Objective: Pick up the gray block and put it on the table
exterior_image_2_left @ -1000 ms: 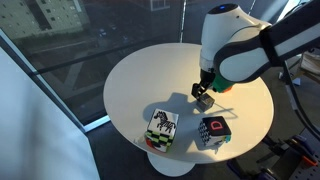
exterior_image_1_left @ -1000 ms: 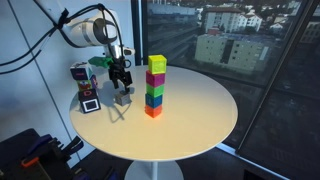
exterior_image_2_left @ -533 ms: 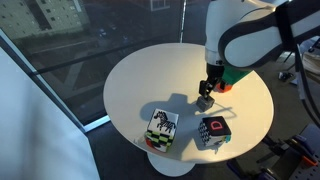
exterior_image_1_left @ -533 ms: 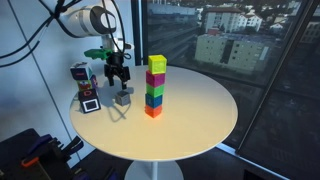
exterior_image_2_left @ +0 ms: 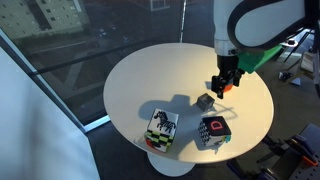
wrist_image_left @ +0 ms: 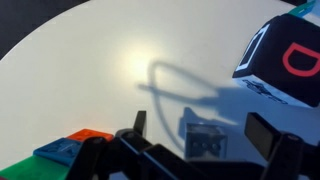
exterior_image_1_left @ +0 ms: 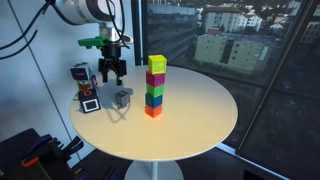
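Wrist view: gray block amid open table

Small gray cube on the round cream-white table, black robot gripper above it, apart, tall coloured cube stack near beside.

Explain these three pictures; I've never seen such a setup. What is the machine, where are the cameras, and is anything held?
The machine is a robot arm ending in two jaws. Two pictures come from cameras standing outside it; the third from a camera on its wrist, looking down past the jaws. On the round white table lie a stack of coloured cubes, three patterned cubes and a gray block. The jaws are open above the block, holding nothing.
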